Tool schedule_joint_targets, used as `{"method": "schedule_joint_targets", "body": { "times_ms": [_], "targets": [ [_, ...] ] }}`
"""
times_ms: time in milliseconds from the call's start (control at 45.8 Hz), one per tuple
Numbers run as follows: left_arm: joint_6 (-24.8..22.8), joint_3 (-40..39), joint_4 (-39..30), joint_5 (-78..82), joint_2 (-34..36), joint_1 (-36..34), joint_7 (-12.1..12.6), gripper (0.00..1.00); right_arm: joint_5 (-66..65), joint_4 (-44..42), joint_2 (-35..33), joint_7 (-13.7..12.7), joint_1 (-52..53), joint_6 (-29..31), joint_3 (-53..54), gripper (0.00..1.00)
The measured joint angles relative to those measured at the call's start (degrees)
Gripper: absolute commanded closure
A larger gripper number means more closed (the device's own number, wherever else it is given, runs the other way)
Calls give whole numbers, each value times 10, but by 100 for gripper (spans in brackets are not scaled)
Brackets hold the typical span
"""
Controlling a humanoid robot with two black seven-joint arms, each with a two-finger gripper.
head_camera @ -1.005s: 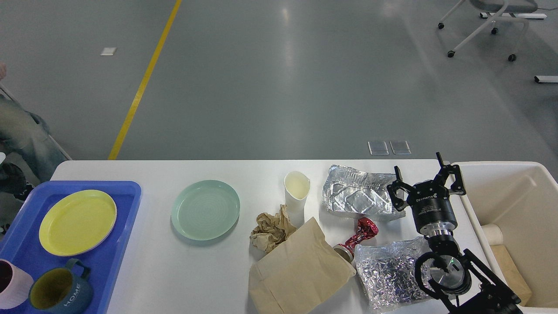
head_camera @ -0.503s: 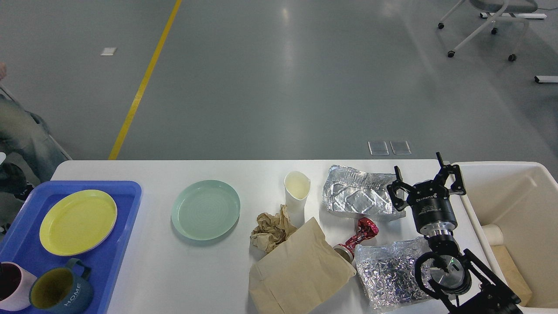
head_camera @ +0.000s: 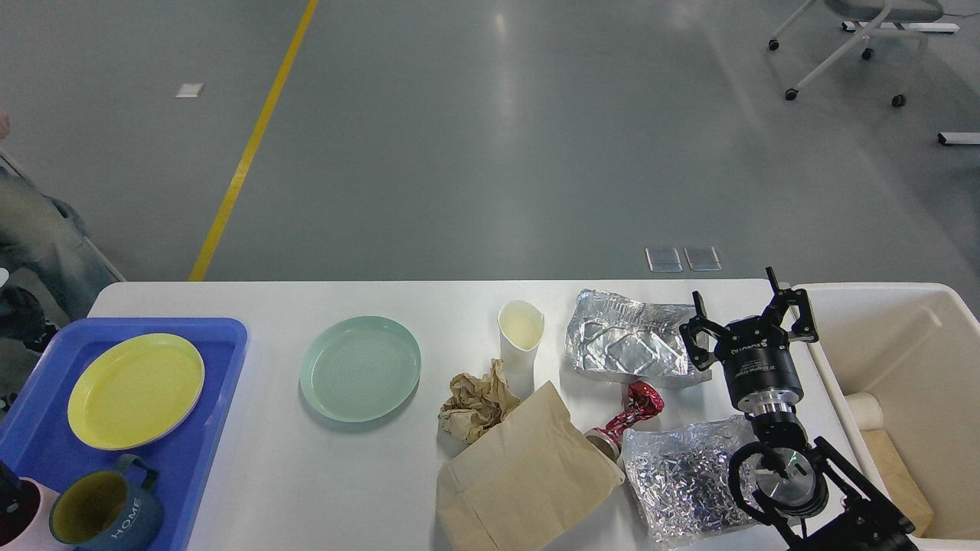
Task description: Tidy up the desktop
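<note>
The fingers point(head_camera: 769, 287) of the right gripper point(head_camera: 735, 298) are spread wide with nothing between them, poised above the right end of the table point(head_camera: 253, 474), just beside the crumpled foil tray point(head_camera: 624, 346) and the cream bin point(head_camera: 919, 360). Only a tip of the left gripper shows in this view, at the lower left edge. The table is a wide, smooth white top with rounded corners, filling the lower half of the view.

On it lie two foil pieces: the dented silver tray and a crinkled foil bag point(head_camera: 685, 474). There are two brown paper things: a flat bag point(head_camera: 524, 474) and a wadded ball point(head_camera: 475, 402). One white paper cup point(head_camera: 521, 337) stands upright, and one red shiny can lies crushed between the foils. One round mint-green plate point(head_camera: 360, 367) sits alone. At the left, one blue plastic tray point(head_camera: 199, 451) holds one yellow plate point(head_camera: 135, 390) and two mugs, a dark blue point(head_camera: 103, 516) and a pinkish one point(head_camera: 19, 520).
</note>
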Motion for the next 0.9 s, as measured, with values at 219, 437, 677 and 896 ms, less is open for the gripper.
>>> {"method": "schedule_joint_targets", "body": {
  "times_ms": [219,437,677,896],
  "targets": [
    [-6,91,-43,-11,32,-100,1,6,0,0,0,0,0,0,0,0],
    [-18,256,-154,-11,45,-296,6,6,0,0,0,0,0,0,0,0],
    [-33,472,-308,-24,-112,-621,5,5,0,0,0,0,0,0,0,0],
    [-36,504,-406,-175,-288,-752,17,5,0,0,0,0,0,0,0,0]
  ]
}}
